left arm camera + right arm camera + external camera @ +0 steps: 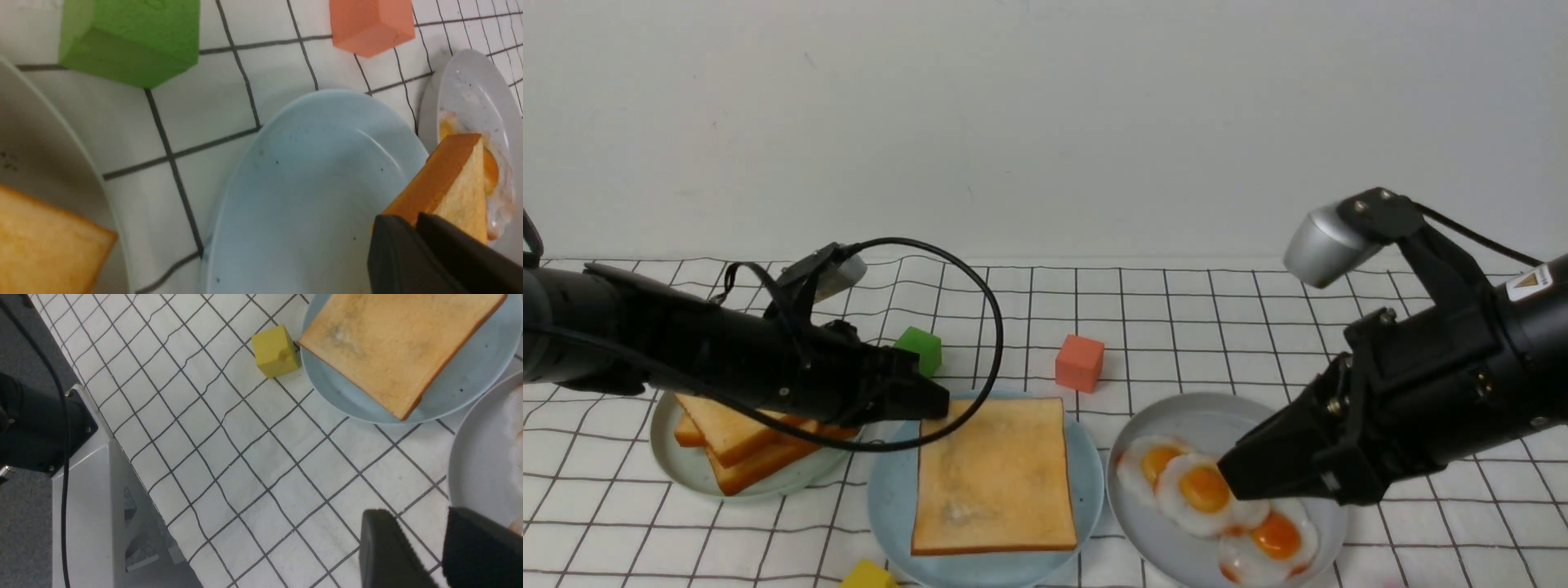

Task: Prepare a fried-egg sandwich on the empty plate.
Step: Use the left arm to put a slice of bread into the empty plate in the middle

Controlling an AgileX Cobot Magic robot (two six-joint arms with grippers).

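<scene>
Toast comes first at the far left: two spare golden-brown square slices [737, 445] lie stacked on a round pale green plate [678, 478]. Just right of them, the left gripper [935, 404] is clenched on the far left corner of a third golden-brown square toast slice [996, 474]. That slice lies over the round pale sky-blue speckled plate [890, 506] in the middle of the white gridded cloth [1258, 327]. The left wrist view shows the pinched corner raised off the plate's bare floor, so the slice is tilted. Whether its near edge rests on the plate I cannot tell.

A green foam cube [920, 347] stands behind this plate, a yellow cube [866, 576] just beside its near rim, and an orange cube [1080, 362] behind it to the right.

Further right, a round grey plate [1176, 408] holds three white, orange-yolked fried eggs [1205, 490] overlapping in a row. The right gripper [1233, 478] hovers high over the near side of that plate, jaws apart and nothing between them.

The bottom slice seems close to being set down, with an egg due next. If the corner is let go while raised, the slice could flop and slide askew toward the rim. Because the eggs overlap, pinching one may drag a neighbour along. If the right arm carries an egg across before the left arm has cleared the blue plate, the two could collide.
</scene>
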